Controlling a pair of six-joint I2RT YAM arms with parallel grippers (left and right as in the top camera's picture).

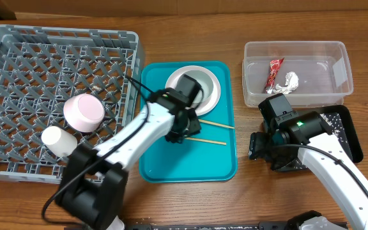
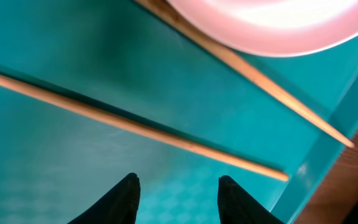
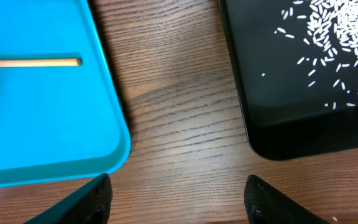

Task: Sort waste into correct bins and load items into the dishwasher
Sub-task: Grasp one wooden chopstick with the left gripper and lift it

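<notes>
Grey dish rack (image 1: 18, 70) holding pink bowl (image 1: 83, 113) and white cup (image 1: 59, 140), teal tray (image 1: 184, 163) carrying white plate (image 1: 211, 83) and two chopsticks (image 1: 214, 124), clear tub (image 1: 324, 76) with red wrapper (image 1: 275, 71) and tissue (image 1: 291, 82), black tray (image 3: 278, 130) with rice (image 3: 347, 25), left gripper (image 2: 176, 186) jaws spread over a chopstick, right gripper (image 3: 179, 193) jaws spread above tabletop (image 3: 185, 112)

Grey dish rack (image 1: 18, 70), lattice grid floor. Pink bowl (image 1: 83, 113), white cup (image 1: 57, 140). Teal tray (image 1: 190, 163); white plate (image 1: 211, 89), pale wooden chopsticks (image 2: 135, 126). Clear tub (image 1: 318, 80): shiny red wrapper (image 1: 274, 71), white tissue (image 1: 291, 81). Black tray (image 3: 291, 134) speckled with white rice grains (image 3: 344, 25). Brown table (image 3: 179, 106), wood grain.
</notes>
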